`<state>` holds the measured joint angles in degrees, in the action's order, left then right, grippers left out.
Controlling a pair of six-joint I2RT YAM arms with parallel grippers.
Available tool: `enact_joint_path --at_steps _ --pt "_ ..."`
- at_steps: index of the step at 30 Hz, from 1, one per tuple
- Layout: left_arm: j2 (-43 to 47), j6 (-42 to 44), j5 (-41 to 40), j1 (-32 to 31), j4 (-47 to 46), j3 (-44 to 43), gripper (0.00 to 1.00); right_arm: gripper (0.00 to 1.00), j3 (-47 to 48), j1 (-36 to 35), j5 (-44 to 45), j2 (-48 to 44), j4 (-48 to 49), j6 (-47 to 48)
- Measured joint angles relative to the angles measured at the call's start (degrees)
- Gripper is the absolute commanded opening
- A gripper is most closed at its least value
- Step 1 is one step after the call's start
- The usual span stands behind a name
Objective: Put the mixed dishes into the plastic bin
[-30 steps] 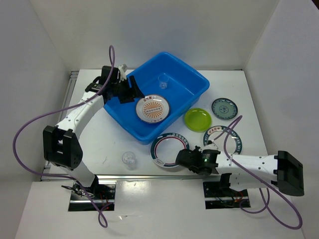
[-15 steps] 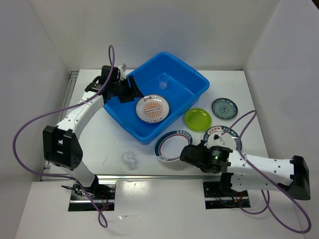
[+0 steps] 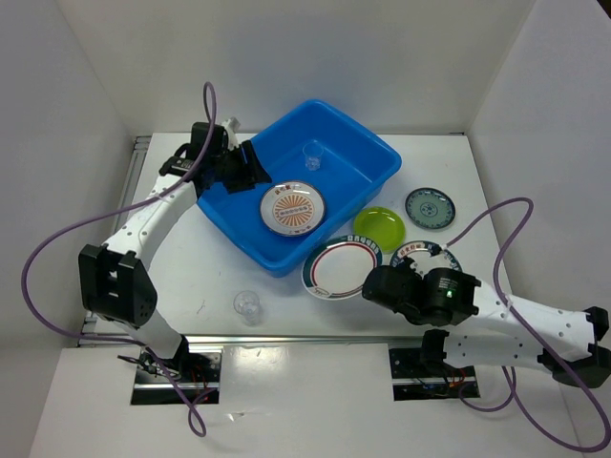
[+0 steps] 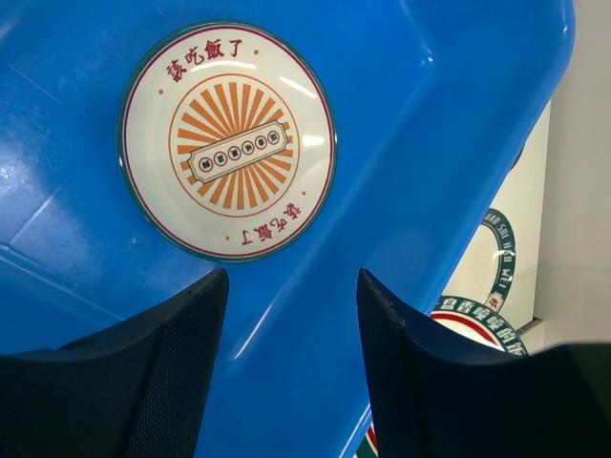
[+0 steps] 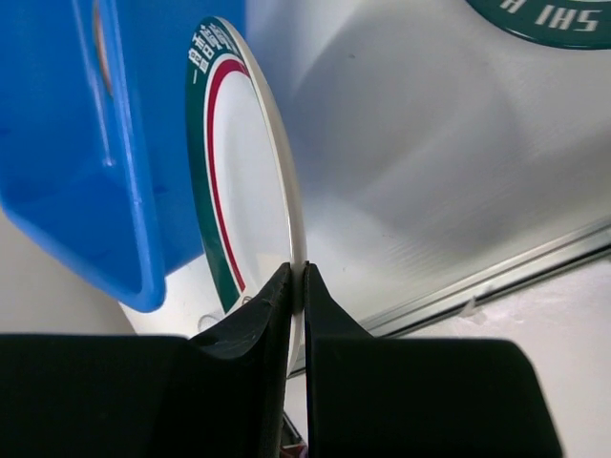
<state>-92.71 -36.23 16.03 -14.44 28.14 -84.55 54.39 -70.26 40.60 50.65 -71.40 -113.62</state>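
The blue plastic bin (image 3: 358,181) holds the orange-sunburst plate (image 3: 293,210) and a small clear cup (image 3: 312,156). My left gripper (image 3: 250,172) hovers open over the bin's left side. In the left wrist view its fingers (image 4: 162,372) frame bare bin floor below the sunburst plate (image 4: 227,141). My right gripper (image 3: 372,284) is shut on the rim of a teal-and-red-rimmed plate (image 3: 340,267), lifted and tilted just off the bin's near corner. The right wrist view shows that plate (image 5: 243,172) edge-on, pinched in the gripper (image 5: 298,274) beside the bin wall (image 5: 76,143).
A lime-green plate (image 3: 379,227) and a dark teal saucer (image 3: 431,207) lie right of the bin. A second teal-and-red plate (image 3: 425,254) sits partly under my right arm. A clear cup (image 3: 247,304) stands on the table front left. White walls enclose the table.
My right gripper closed on the teal-and-red plate and raised it off the table, tilting it toward the bin. The right arm swung rightward. The left gripper narrowed slightly.
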Motion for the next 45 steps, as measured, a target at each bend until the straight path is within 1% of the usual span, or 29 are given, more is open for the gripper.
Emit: enact_joint_path --at_steps 6,13,20,29,34,37,40,43,45 --pt "1.22 -0.02 -0.85 0.46 0.44 -0.09 0.64 0.01 0.35 0.0 -1.46 0.59 -2.32 0.15" --pt "1.79 -0.02 -1.25 0.55 0.55 -0.09 0.64 0.01 4.52 0.0 -3.04 0.9 -3.3 0.94" --pt "1.81 -0.02 -1.33 0.55 0.59 -0.07 0.64 0.01 9.77 0.0 -8.11 2.08 -2.86 8.0" --pt "2.64 -0.02 -1.88 0.55 0.7 1.16 0.64 0.01 14.69 0.0 -18.16 0.42 -3.63 17.81" --pt "3.69 -0.02 -2.29 0.92 0.74 2.38 0.64 0.01 22.29 0.0 -22.32 -1.44 -3.54 22.16" --pt "4.24 -0.02 -2.34 1.38 0.85 3.02 0.64 0.01 25.38 0.0 -22.56 -2.4 -0.81 24.55" --pt "4.72 0.0 -2.99 1.73 1.09 3.34 0.64 0.01 25.83 0.0 -21.35 -3.04 3.78 27.41" --pt "5.03 0.04 -3.87 2.64 1.33 3.15 0.64 0.01 25.16 0.02 -18.27 -0.9 9.42 30.82" --pt "5.05 0.07 -4.44 4.11 1.99 2.14 0.66 0.01 24.57 0.31 -15.78 2.16 13.29 33.0"
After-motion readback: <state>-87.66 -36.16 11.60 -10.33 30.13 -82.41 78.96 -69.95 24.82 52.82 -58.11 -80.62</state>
